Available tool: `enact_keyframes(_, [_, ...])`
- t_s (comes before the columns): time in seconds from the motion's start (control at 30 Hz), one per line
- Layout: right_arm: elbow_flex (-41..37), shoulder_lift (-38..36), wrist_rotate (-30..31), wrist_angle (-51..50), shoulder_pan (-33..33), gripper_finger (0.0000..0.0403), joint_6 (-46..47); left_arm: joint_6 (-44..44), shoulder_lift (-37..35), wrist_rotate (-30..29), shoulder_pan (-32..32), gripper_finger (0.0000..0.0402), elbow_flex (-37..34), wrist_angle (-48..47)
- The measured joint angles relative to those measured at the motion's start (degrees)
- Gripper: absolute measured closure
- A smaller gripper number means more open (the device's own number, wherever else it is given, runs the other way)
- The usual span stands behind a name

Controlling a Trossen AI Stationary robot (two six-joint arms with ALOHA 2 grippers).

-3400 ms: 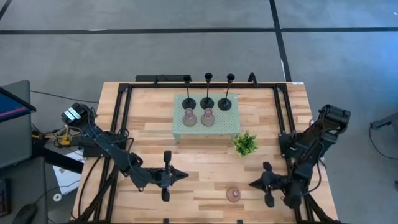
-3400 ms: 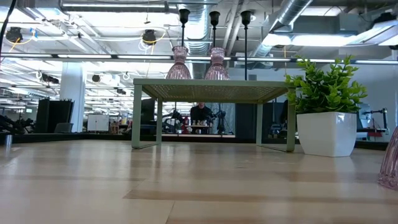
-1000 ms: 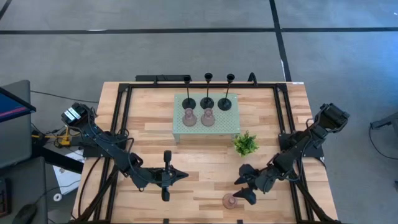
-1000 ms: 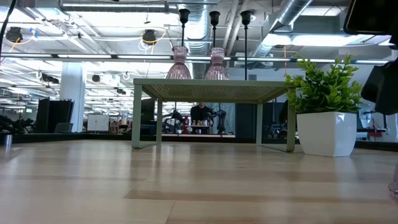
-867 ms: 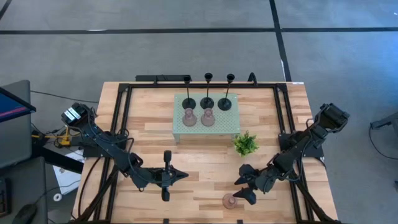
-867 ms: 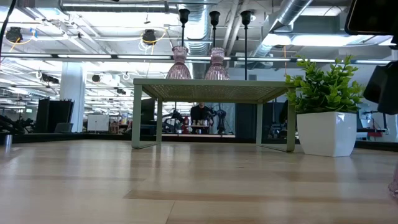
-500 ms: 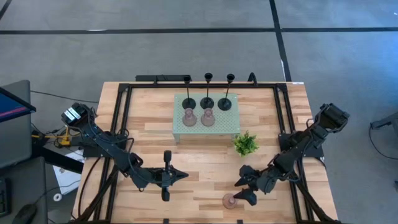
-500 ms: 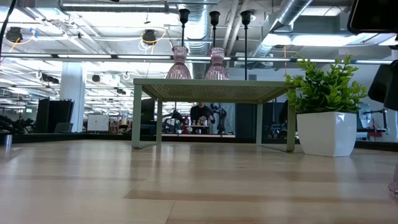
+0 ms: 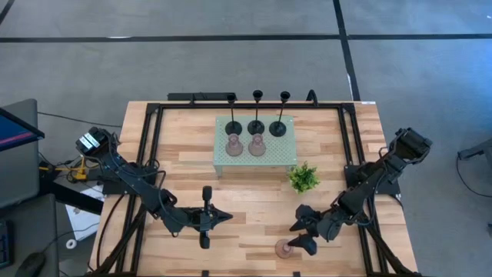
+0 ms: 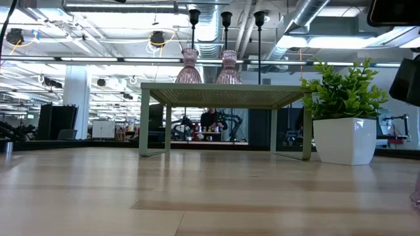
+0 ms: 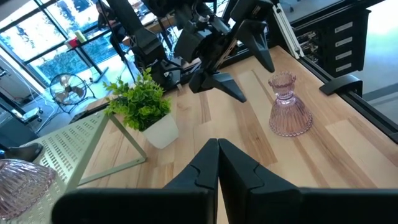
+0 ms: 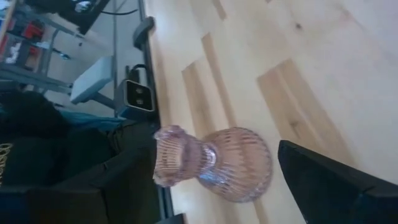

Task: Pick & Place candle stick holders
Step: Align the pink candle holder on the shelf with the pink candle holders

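A pinkish glass candle stick holder [image 9: 285,248] [image 11: 289,106] [image 12: 214,162] stands upright on its base near the table's near edge. My right gripper [image 9: 295,237] [image 11: 257,84] is open just to its right. One finger [image 12: 323,180] is close beside the holder, with a gap between them. The pale green tray [image 9: 286,158] at the middle far side carries three black holders [image 9: 256,123] and two pink ones [image 9: 234,145]. My left gripper [image 9: 229,218] [image 11: 217,146] waits shut at the near middle, empty.
A small green plant in a white pot [image 9: 304,178] [image 10: 344,111] stands between the tray and my right gripper. The tray stands on thin legs [image 10: 143,121]. A black frame [image 9: 150,131] runs along the table's edges. Bare wood lies between the two grippers.
Within the last second nothing has plainly changed. A few seconds ago my right gripper came from the table's right side toward the pink holder. That holder now stands a little nearer the near edge than it did then.
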Motion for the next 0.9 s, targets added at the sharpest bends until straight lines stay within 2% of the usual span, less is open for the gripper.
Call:
enact_keyframes(0.3, [0.00, 0.00, 0.82, -0.98, 0.00, 0.0112, 0.99, 0.00, 0.00, 0.00, 0.00, 0.0394, 0.00, -0.25])
enact_keyframes(0.5, [0.00, 0.00, 0.50, -0.99, 0.06, 0.0120, 1.01, 0.00, 0.00, 0.00, 0.00, 0.0394, 0.00, -0.25])
enact_keyframes(0.7, [0.00, 0.00, -7.82, -1.01, 0.79, 0.0121, 2.55, -0.63, 0.00, 0.16, 0.00, 0.0394, 0.00, -0.26])
enact_keyframes(0.8, [0.00, 0.00, -11.26, -1.23, 0.79, 0.0121, 2.50, -5.06, 0.14, 4.35, 1.33, 0.0394, 0.00, -0.24])
enact_keyframes(0.9, [0.00, 0.00, -12.64, -2.75, 0.76, 0.0121, 2.08, -8.38, 1.33, 14.99, 4.51, 0.0394, 0.00, -0.27])
